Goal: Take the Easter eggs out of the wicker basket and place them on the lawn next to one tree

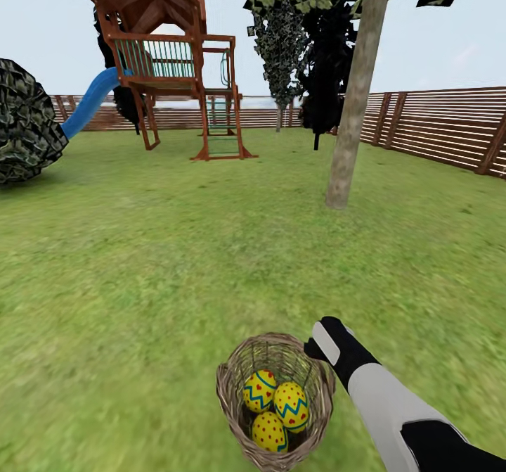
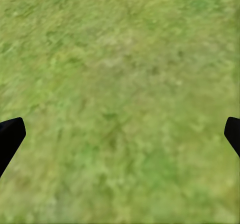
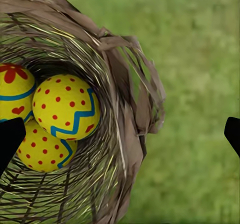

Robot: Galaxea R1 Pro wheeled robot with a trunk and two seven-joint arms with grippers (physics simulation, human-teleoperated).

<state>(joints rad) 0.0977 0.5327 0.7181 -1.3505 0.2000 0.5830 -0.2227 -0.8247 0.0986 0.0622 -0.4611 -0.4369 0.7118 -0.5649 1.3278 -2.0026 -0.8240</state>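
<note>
The wicker basket (image 1: 226,394) stands on the lawn (image 1: 197,261) close in front of me. In it lie three Easter eggs (image 1: 260,390) (image 1: 291,406) (image 1: 270,431), yellow with red dots and blue zigzags. My right gripper (image 1: 318,349) hovers at the basket's right rim. In the right wrist view it (image 3: 120,136) is open, fingertips wide apart over the basket wall (image 3: 135,109), with the eggs (image 3: 66,106) (image 3: 15,91) (image 3: 42,151) below and nothing held. My left gripper (image 2: 120,134) is open above bare grass (image 2: 120,74). The tree (image 1: 355,106) with the pale trunk stands ahead to the right.
A wooden play frame (image 1: 176,71) with a blue slide (image 1: 91,99) stands far ahead on the left, beside a round dark bush (image 1: 24,124). Dark narrow trees (image 1: 323,71) stand near the brown slat fence (image 1: 436,127) that rings the garden. Open grass lies between basket and tree.
</note>
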